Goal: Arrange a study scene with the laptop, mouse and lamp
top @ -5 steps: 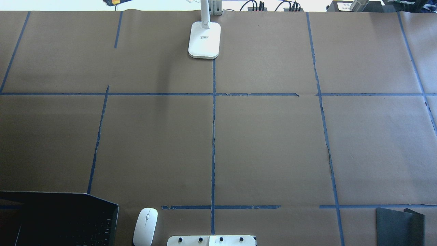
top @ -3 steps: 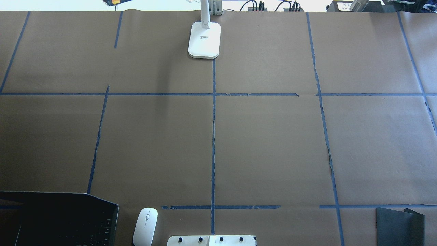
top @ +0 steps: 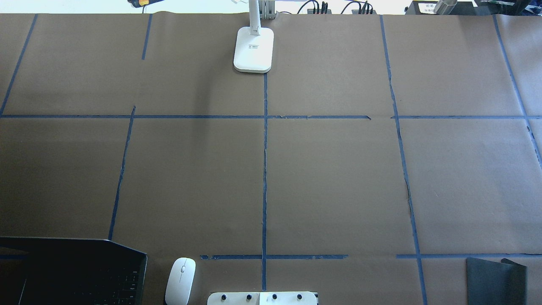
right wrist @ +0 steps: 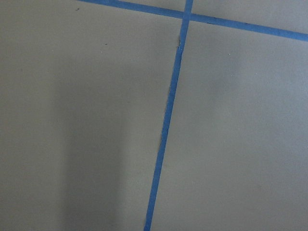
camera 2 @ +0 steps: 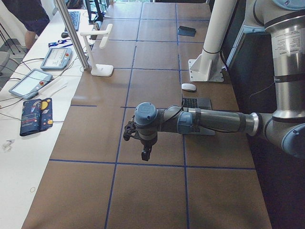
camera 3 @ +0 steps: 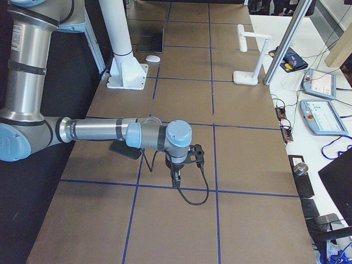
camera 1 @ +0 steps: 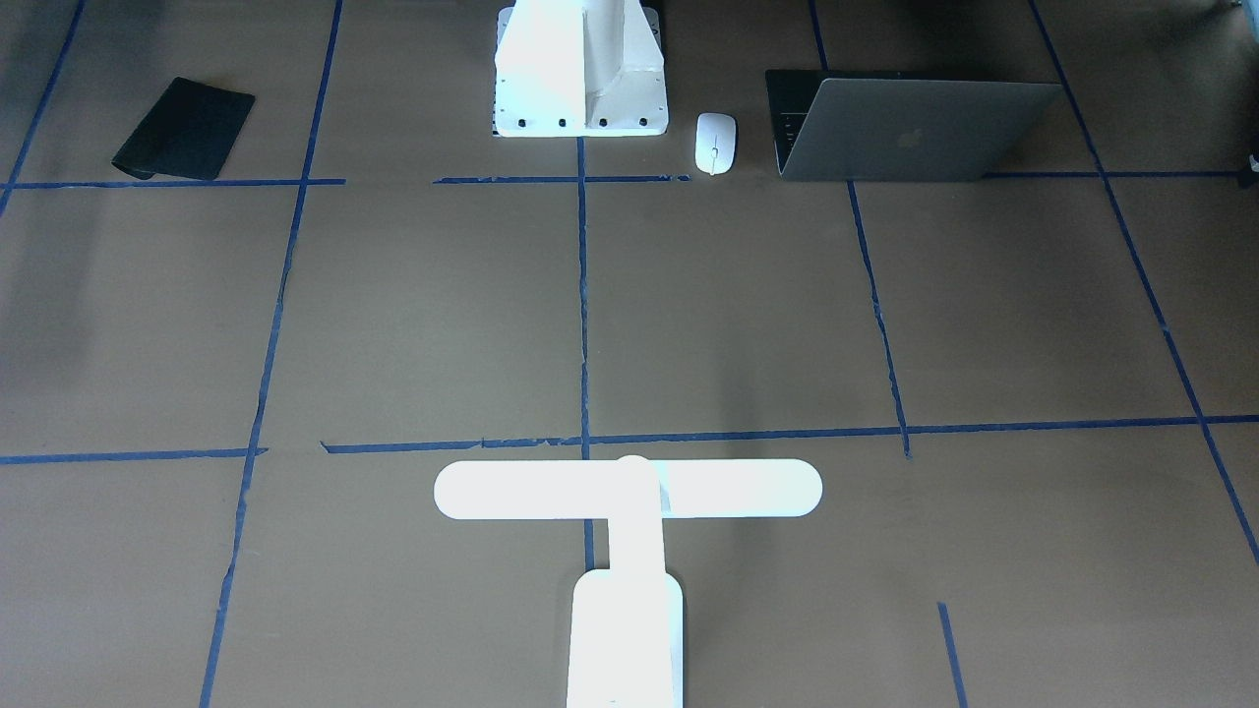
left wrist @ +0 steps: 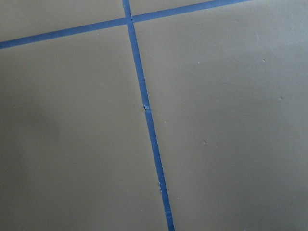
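The left gripper [camera 2: 146,153] hangs over bare brown paper near the table's left end, holding nothing that I can make out. Whether its fingers are spread or pressed together, I cannot tell. Both wrist views show only paper and blue tape.

In the overhead view, the laptop [top: 80,271] sits at the near left edge with its lid raised. Pinching that thin lid would probably swing the hinge rather than move the body, and a shove could push the laptop into the mouse [top: 181,280], which lies just beside it. The mouse is smooth and low, so a slightly off-centre pinch would likely squirt it sideways toward the white pedestal [top: 262,298].

The lamp [top: 253,48] stands at the far centre edge, well apart from both. With its tall neck and long bar head it looks top-heavy, so a grab high up at a long reach could tip it.

A black pad [top: 495,279] lies at the near right. The right gripper [camera 3: 176,179] hangs beyond it, and I cannot tell its finger state either. None of the 3 items appears placed yet.
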